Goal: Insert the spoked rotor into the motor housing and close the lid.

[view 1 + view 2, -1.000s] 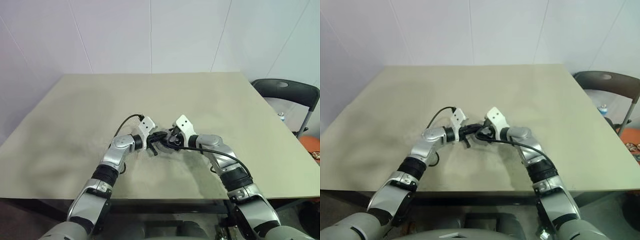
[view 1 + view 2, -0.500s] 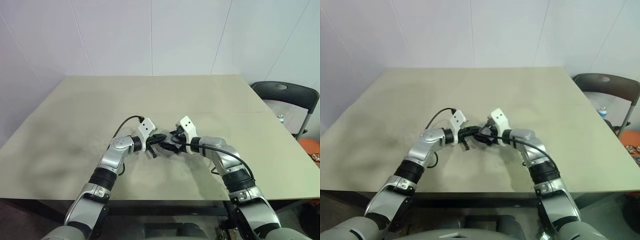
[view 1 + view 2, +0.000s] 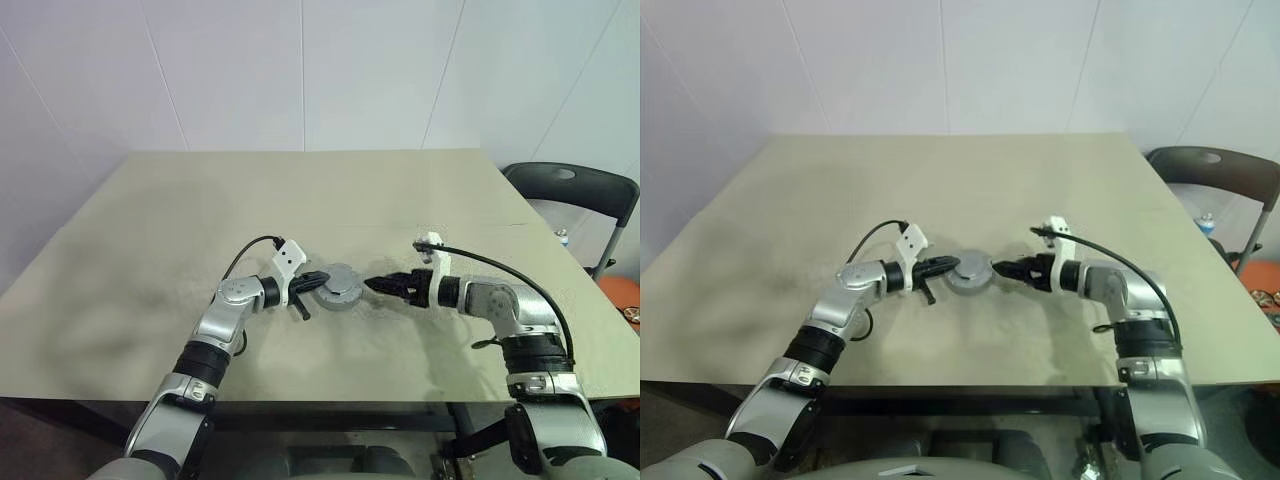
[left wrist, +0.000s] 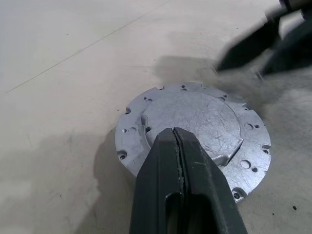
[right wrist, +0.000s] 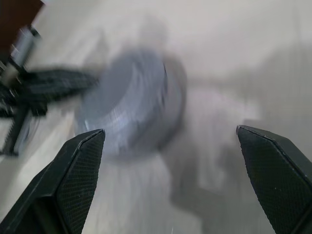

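A round silver-grey puck (image 3: 338, 288) lies flat on the table's middle; its top is a scratched silver plate (image 4: 195, 122) with a raised centre and small holes round the rim, which reads as the lid seated on the motor housing. The spoked rotor is hidden. My left gripper (image 3: 318, 281) is shut with nothing in it, its tips (image 4: 174, 131) over the near edge of that plate. To the puck's right, a short gap away, my right gripper (image 3: 369, 286) points at it, wide open and empty, its fingers (image 5: 80, 161) spread either side of the blurred puck (image 5: 131, 102).
The beige table (image 3: 150, 210) is bare around the puck. A dark chair (image 3: 575, 185) stands off the table's right side, and white walls rise behind.
The right gripper has let go of the puck, opened wide, rolled and drawn away to the right. The puck now lies uncovered. The left gripper has stayed put, shut.
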Robot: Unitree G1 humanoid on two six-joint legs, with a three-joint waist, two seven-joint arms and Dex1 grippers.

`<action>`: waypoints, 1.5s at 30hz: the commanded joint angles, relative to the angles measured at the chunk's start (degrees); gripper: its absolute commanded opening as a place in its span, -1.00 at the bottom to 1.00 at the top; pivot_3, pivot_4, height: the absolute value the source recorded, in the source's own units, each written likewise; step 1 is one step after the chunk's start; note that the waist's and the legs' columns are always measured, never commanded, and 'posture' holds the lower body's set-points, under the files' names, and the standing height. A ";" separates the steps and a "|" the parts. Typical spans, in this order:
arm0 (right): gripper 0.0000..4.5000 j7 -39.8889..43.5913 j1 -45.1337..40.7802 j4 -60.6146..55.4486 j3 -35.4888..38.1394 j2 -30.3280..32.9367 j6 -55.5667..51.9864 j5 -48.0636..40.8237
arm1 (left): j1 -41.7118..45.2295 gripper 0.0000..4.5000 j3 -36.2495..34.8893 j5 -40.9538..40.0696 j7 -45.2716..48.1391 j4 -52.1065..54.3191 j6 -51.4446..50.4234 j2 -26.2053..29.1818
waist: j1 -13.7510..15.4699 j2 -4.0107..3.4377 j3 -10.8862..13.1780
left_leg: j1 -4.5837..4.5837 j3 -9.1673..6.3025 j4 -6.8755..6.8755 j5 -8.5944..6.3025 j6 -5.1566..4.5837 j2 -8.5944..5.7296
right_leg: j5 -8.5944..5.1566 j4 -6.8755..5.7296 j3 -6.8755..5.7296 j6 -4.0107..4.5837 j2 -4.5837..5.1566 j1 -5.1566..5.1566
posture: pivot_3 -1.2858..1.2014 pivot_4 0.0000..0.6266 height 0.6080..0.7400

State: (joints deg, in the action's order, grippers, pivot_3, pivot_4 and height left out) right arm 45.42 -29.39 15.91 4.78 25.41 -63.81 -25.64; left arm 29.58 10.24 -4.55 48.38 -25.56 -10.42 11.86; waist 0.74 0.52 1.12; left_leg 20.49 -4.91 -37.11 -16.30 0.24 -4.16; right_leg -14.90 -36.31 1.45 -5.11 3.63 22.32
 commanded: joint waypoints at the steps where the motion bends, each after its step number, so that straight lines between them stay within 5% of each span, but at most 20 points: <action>1: 0.99 -3.26 -2.02 -3.44 0.66 -1.63 -4.58 -1.94 | -0.55 -1.00 1.96 0.71 1.05 -1.54 -1.33 -0.06 | 0.01 -0.02 -0.01 | 0.00 0.00 -0.01 0.00 0.00 0.00 | 0.00 0.00 0.01 0.00 0.00 0.00 | 0.03 -1.00 1.00; 16: 0.92 -22.13 -13.71 9.51 13.95 -25.30 -6.84 -5.47 | 2.56 -1.00 1.54 1.40 0.93 -4.02 0.44 -0.12 | -1.94 -0.06 -0.04 | -0.03 -0.01 0.10 0.00 0.02 0.00 | 0.01 -0.17 0.08 0.00 -0.10 0.23 | 0.03 -1.00 1.00; 24: -0.01 -20.22 -14.09 10.38 15.66 -24.44 -7.84 -7.10 | 2.10 -1.00 -0.15 0.59 1.01 -3.20 0.71 2.21 | -3.46 -0.11 -0.05 | -0.01 0.05 0.12 0.00 0.02 -0.01 | 0.01 -0.32 0.11 0.00 -0.09 0.40 | 0.03 -1.00 1.00; 29: -0.39 -19.24 -13.60 10.17 13.67 -23.00 -8.32 -7.13 | 2.26 -1.00 -1.29 0.41 0.91 -3.56 0.98 3.19 | -3.32 -0.15 -0.06 | -0.08 0.03 0.07 0.01 0.02 -0.02 | 0.01 -0.44 0.13 -0.01 -0.10 0.39 | 0.03 -1.00 1.00; 39: -0.44 -19.25 -12.31 11.91 12.94 -22.07 -4.92 -5.98 | 5.12 -1.00 -10.58 -7.05 -5.96 -3.40 2.96 -0.95 | -3.31 -0.12 -0.04 | -0.05 0.03 0.04 0.01 0.02 -0.03 | 0.01 -0.45 0.13 -0.02 -0.10 0.42 | 0.03 -1.00 1.00; 45: -0.44 -20.51 -14.26 14.56 22.50 -24.42 0.77 -11.99 | 6.50 -1.00 -24.92 -24.32 -11.32 0.69 -9.55 -3.51 | -3.36 -0.06 0.00 | 0.27 0.05 0.02 0.01 0.03 -0.02 | 0.01 -0.60 0.13 -0.01 -0.09 0.79 | 0.03 -1.00 1.00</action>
State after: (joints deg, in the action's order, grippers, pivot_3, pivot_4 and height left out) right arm 24.44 -41.03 31.42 24.32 1.77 -65.85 -33.41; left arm 34.89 -10.39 -23.69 38.99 -27.20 -16.67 8.20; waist -2.62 0.46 1.13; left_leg 20.91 -4.86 -37.12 -16.27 0.29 -4.18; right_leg -14.89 -36.96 1.58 -5.13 3.54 23.26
